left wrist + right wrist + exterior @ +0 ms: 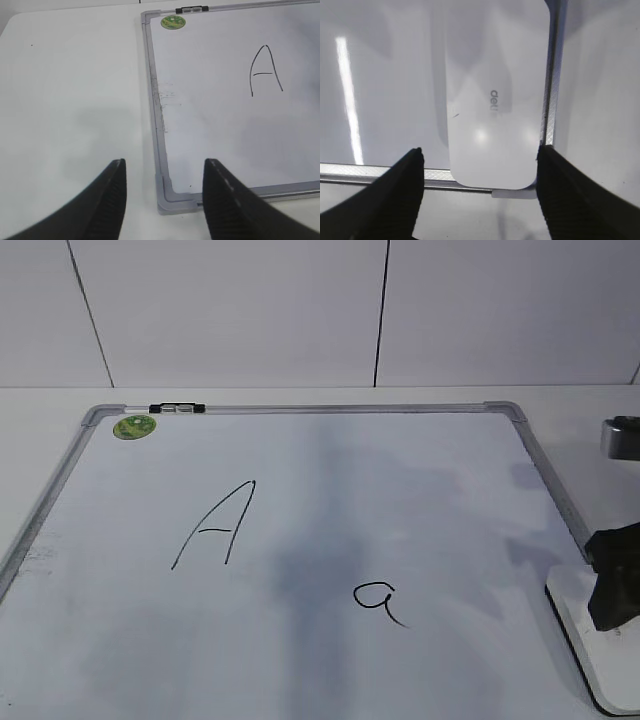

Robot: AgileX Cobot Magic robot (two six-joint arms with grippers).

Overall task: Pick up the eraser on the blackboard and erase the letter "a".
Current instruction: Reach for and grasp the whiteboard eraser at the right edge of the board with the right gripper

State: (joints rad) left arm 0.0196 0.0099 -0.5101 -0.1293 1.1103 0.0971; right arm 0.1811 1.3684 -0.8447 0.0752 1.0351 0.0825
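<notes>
One blackboard [470, 540] is lying on one bench [75, 100]. Two handwritten letters are showing on it: one capital "A" [215, 527] and one letter "a" [378, 601]. One eraser [492, 95] is sitting at its corner, one green sticker [134, 426] is showing, and two grippers are appearing.

Bright, even overhead light. Large white dry-erase board with silver metal frame [300, 470] carries a soft grey shadow down its middle. Right wrist view – vertical glare streak near the left edge, black finger [395, 195] blurred. White rounded plastic eraser [495, 95] shows two small highlights.
</notes>
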